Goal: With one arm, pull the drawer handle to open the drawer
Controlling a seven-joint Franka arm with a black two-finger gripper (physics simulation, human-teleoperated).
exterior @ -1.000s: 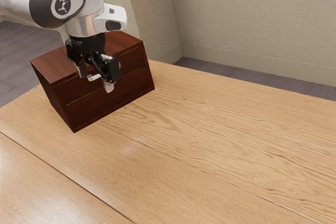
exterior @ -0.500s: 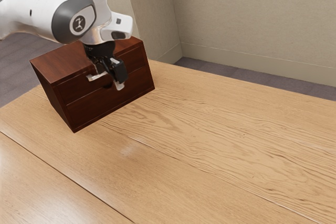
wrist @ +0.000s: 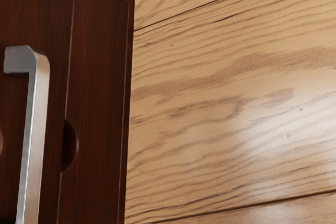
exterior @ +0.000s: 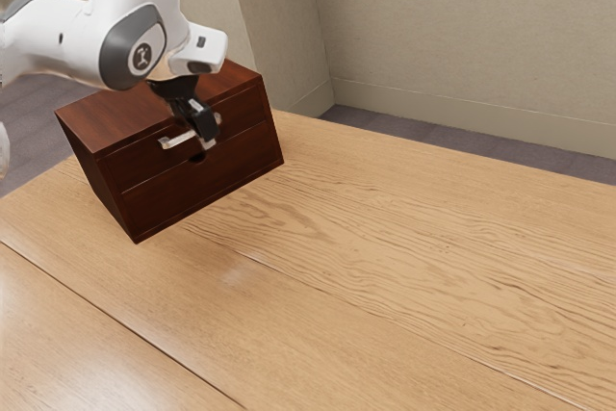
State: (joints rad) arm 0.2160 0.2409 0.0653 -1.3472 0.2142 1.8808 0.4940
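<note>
Slippage was judged the main risk. The gripper (exterior: pixel 199 127) was seen at the silver drawer handle (exterior: pixel 177 141) of the upper drawer (exterior: pixel 241 108), whose front lay flush in the dark cabinet (exterior: pixel 101 117) on the table (exterior: pixel 385 257). Whether the gripper was clamped on the bar could not be told; with a loose hold the handle might be lost, or the whole cabinet dragged along.

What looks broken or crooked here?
Nothing stands out. The box sits on the table, its drawer looks shut, the handle is straight, and the gripper is at it.
</note>
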